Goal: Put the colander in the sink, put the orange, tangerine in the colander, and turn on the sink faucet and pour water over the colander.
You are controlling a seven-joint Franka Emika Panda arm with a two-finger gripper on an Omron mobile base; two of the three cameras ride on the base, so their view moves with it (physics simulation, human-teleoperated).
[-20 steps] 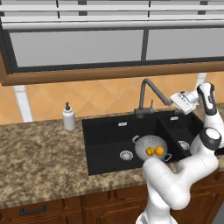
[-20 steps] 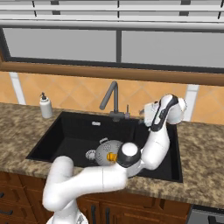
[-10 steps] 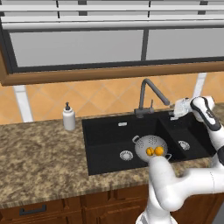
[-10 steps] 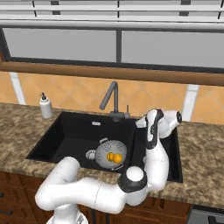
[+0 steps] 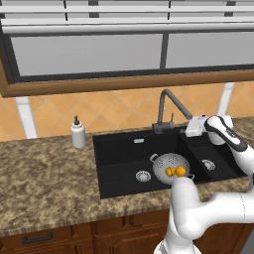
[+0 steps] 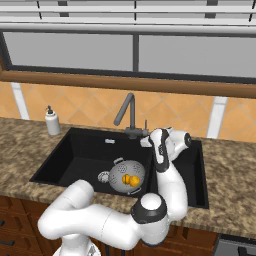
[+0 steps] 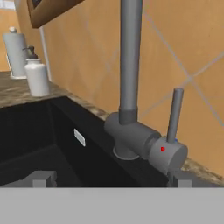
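Observation:
The grey holed colander (image 5: 170, 166) (image 6: 126, 175) sits in the left basin of the black sink (image 5: 116, 154) (image 6: 75, 150). Two orange fruits (image 5: 169, 171) (image 5: 180, 170) lie side by side in it; I cannot tell the orange from the tangerine. The dark gooseneck sink faucet (image 5: 166, 101) (image 6: 128, 107) (image 7: 130, 65) stands behind the sink, its small lever (image 7: 175, 114) upright at its right side. My gripper (image 5: 190, 130) (image 6: 145, 142) (image 7: 110, 180) hovers open just right of the faucet's base, facing it, with nothing between its fingertips (image 7: 42, 179). The water is out of view.
A white soap pump bottle (image 5: 77, 134) (image 6: 51, 122) (image 7: 36, 77) stands on the granite counter (image 5: 44, 173) left of the sink. Tan wall tiles and a wood-framed window (image 5: 124, 54) rise close behind the faucet. The right basin (image 5: 211, 161) lies below the hand.
The hand has come down and leftward, closer to the faucet's base, and the arm's elbow has swung round. Colander and fruits have stayed put. The jaws stay wide.

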